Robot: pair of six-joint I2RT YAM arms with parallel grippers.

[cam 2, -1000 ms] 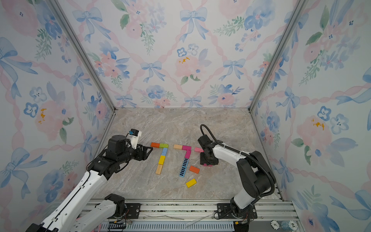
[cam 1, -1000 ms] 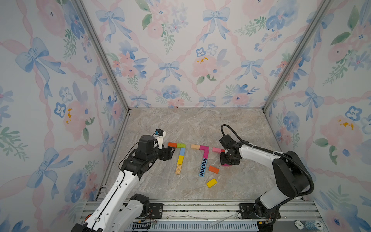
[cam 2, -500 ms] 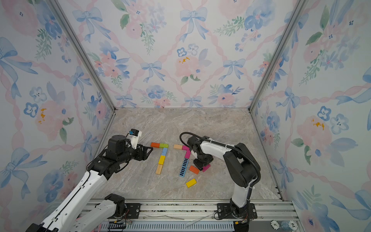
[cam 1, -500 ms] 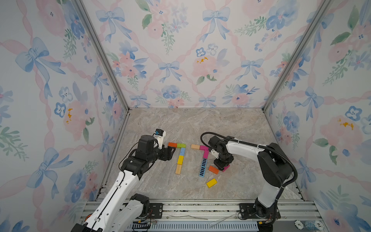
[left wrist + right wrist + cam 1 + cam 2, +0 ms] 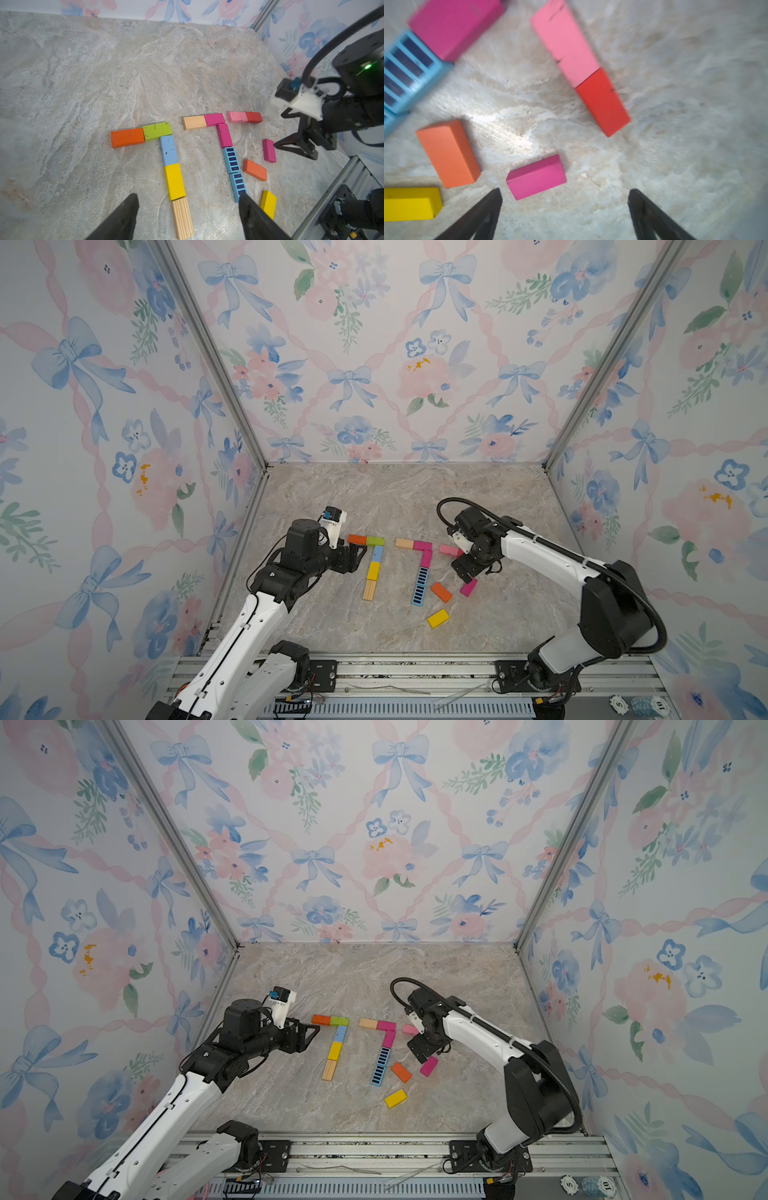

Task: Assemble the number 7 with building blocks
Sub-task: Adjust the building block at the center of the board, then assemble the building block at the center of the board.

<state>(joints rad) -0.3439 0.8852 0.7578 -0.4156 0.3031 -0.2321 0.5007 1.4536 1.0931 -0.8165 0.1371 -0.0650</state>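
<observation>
One magenta block [image 5: 536,177] lies just off the right tool [image 5: 565,190], spread wide and holding nothing.

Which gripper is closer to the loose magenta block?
Right. The right gripper hovers right next to the loose magenta block, fingers open. The left gripper is across the table, near the green block.

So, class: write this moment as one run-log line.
left gripper: open, empty | right gripper: open, beside loose magenta block | pink block and red block: end to end
</observation>
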